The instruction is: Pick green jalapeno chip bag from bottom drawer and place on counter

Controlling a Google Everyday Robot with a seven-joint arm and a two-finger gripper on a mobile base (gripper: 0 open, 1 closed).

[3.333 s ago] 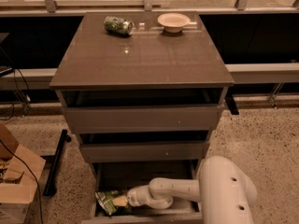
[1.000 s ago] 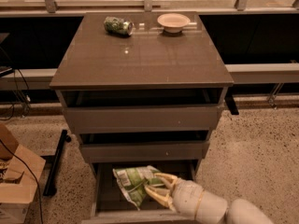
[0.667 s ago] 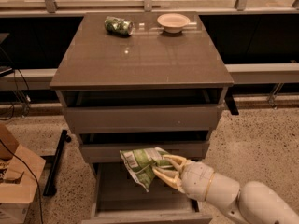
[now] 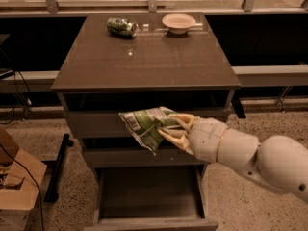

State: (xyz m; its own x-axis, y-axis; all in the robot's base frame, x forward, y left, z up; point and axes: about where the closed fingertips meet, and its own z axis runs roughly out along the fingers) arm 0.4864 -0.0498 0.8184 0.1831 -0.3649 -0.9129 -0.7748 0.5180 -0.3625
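Two pale fingers (image 4: 182,120) of the gripper (image 4: 166,124) are closed on the right edge of the green jalapeno chip bag (image 4: 144,125). They hold it in the air in front of the upper drawers (image 4: 91,126), above the open bottom drawer (image 4: 99,196) and just below the level of the counter (image 4: 144,61). The bag is crumpled, shiny foil and looks light, soft and slippery, so it is likely to sag or slide in a loose pinch. A firm hold on a folded edge seems best, gentle enough to spare the chips. Farther out, the glossy grey-brown counter carries a green can (image 4: 121,26) on its side and a shallow pale bowl (image 4: 178,21) near its back edge.
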